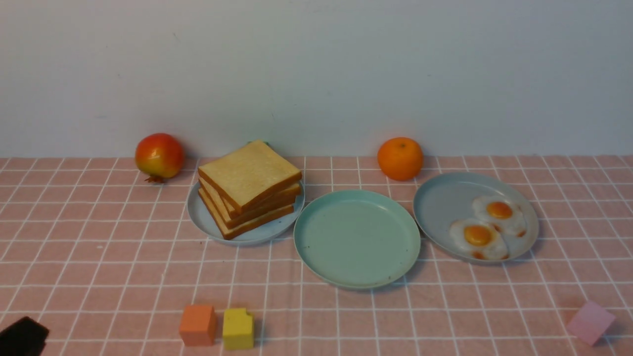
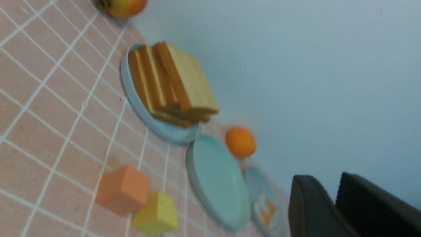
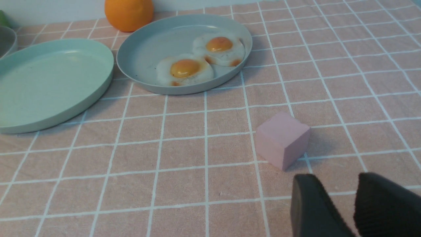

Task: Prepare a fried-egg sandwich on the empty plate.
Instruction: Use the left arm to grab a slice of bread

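Nearest of all, at seven o'clock in the front view, sits my left claw [image 2: 329,180], its tips a little apart and pinching nothing. My right claw [image 3: 353,179] hangs low over the worktop [image 1: 99,277] near a pink block [image 3: 283,140], likewise slightly spread and empty.

At the centre lies the green plate [image 1: 356,237], bare, so no part of the sandwich is built yet. Just beside its rim at ten o'clock, a grey plate [image 1: 205,222] carries the stack of toast [image 1: 247,212]. At two o'clock a second grey plate [image 1: 445,202] holds two fried eggs [image 1: 478,236].

I judge the first job to be one slice onto the green plate, and it falls to my left claw. The top slice [image 1: 249,170] sits skewed over the rest. I would spread wider, take it by its overhanging crust and lift straight up so the slices below stay put. Then I would lay it flat at the plate's middle, leaving room for an egg.
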Available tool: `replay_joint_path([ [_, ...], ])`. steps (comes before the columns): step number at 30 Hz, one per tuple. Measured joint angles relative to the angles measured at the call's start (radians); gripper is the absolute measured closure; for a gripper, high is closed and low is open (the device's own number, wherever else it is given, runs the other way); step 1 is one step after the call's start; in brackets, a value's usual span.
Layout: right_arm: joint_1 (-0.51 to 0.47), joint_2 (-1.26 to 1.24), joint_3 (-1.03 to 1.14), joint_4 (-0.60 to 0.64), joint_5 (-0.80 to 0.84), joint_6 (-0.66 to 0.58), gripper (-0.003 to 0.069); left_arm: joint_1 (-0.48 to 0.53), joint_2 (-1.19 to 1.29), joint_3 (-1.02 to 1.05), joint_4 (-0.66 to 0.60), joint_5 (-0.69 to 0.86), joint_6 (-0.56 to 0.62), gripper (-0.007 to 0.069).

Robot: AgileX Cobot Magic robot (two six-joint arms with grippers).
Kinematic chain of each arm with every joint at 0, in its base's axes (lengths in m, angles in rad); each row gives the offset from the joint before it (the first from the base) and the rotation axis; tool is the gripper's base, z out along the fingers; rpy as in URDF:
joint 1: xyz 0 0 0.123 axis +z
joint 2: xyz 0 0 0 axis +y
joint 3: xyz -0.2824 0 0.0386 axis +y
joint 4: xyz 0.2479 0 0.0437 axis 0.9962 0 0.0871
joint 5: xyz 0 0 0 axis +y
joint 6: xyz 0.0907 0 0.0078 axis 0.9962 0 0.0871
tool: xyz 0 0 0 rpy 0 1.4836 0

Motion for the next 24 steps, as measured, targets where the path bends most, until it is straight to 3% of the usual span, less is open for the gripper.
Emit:
replay_joint_path([
  [4,0.000,0.000,0.000,0.000,0.000,0.000,0.0419,0.000,0.305,-0.228,0.071,0.252,0.249,0.0560],
  [5,0.000,0.000,0.000,0.000,0.000,0.000,0.0419,0.000,0.305,-0.228,0.075,0.252,0.260,0.0565],
  [6,0.000,0.000,0.000,0.000,0.000,0.000,0.0419,0.000,0.474,-0.352,0.107,0.382,0.350,0.0601],
  [9,0.000,0.000,0.000,0.000,0.000,0.000,0.0419,-0.012,0.664,-0.506,0.145,0.519,0.413,0.0612],
  [13,0.000,0.000,0.000,0.000,0.000,0.000,0.0419,-0.109,0.902,-0.681,0.189,0.611,0.424,0.0612],
  [20,0.000,0.000,0.000,0.000,0.000,0.000,0.0419,-0.442,1.243,-0.941,0.389,0.549,0.419,0.0612],
  [24,0.000,0.000,0.000,0.000,0.000,0.000,0.0419,-0.478,1.361,-1.107,0.449,0.572,0.407,0.0612],
])
